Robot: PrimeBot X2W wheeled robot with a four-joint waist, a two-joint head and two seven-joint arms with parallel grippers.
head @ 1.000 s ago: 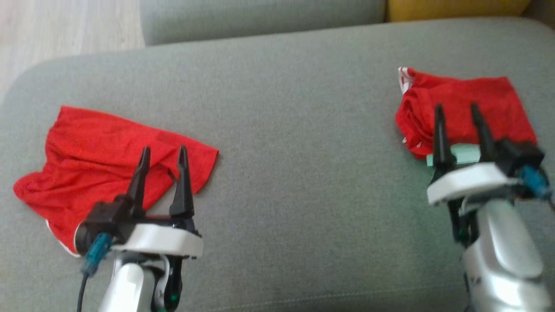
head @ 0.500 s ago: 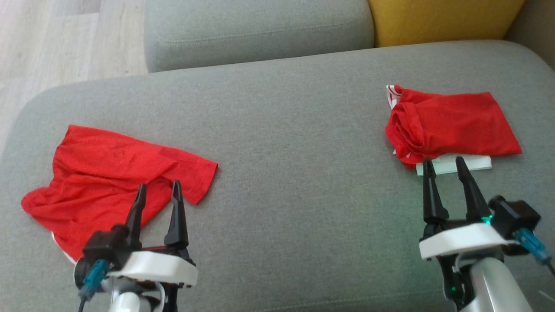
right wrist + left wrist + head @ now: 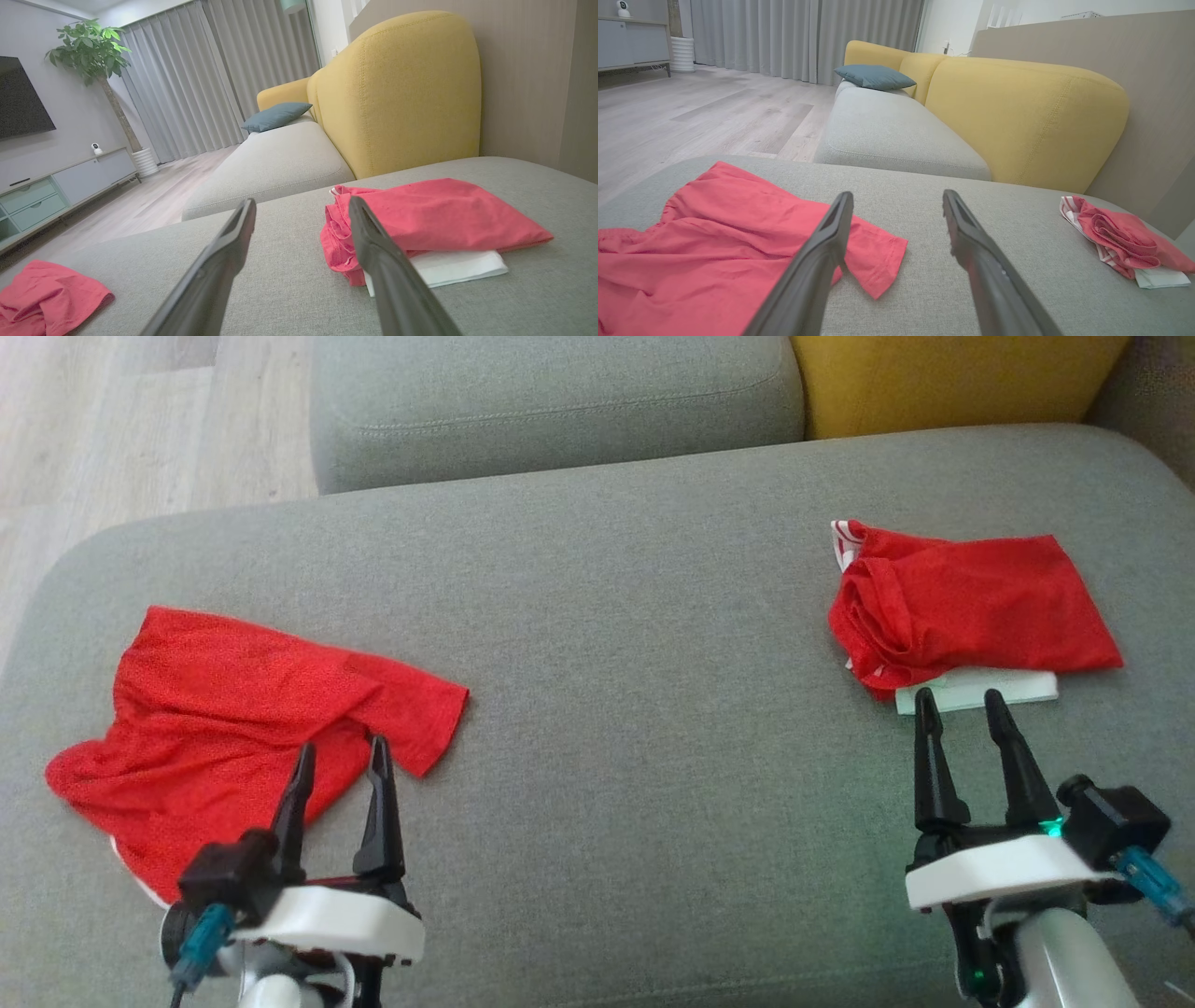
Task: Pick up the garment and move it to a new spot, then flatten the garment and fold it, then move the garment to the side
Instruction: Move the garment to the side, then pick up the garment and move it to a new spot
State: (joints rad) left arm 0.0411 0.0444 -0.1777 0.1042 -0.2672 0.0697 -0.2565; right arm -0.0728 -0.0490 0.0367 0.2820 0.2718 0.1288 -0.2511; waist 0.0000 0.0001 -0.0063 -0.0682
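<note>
The rumpled red garment [image 3: 233,709] lies spread on the left part of the grey sofa seat [image 3: 635,663], one corner reaching towards the middle. The left hand [image 3: 342,744] is at the garment's near edge, fingers wide apart and holding nothing. Whether the tips touch the cloth cannot be told.

Far to the right, well apart from it, a folded red garment [image 3: 971,602] sits on a folded white cloth [image 3: 1018,689]. The right hand [image 3: 959,693] is just on the near side of that cloth, also spread wide and empty. Bare grey seat lies between the two piles.

Beyond are a second grey seat cushion [image 3: 560,401], a yellow backrest [image 3: 952,378], a blue-grey pillow [image 3: 874,77] and wooden floor [image 3: 112,429] to the far left.
</note>
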